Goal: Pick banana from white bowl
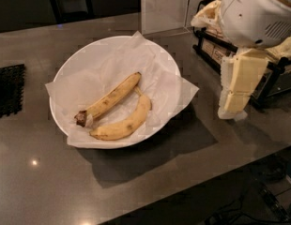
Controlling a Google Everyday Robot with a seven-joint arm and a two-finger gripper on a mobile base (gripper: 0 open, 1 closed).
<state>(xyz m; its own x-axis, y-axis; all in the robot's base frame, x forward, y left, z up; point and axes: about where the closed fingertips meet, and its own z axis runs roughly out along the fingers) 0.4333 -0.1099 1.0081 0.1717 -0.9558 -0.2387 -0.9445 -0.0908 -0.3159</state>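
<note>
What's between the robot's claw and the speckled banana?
Camera view: right of the white bowl hangs the gripper; between it and the banana lie bare counter, bowl rim, paper, then the curved banana.

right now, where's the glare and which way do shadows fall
Camera view: the wide white paper-lined bowl throws a dark shadow toward the near right across the grey counter; a small glare spot shines at its near left; the speckled straight banana is evenly lit; the gripper hangs right of the bowl.
</note>
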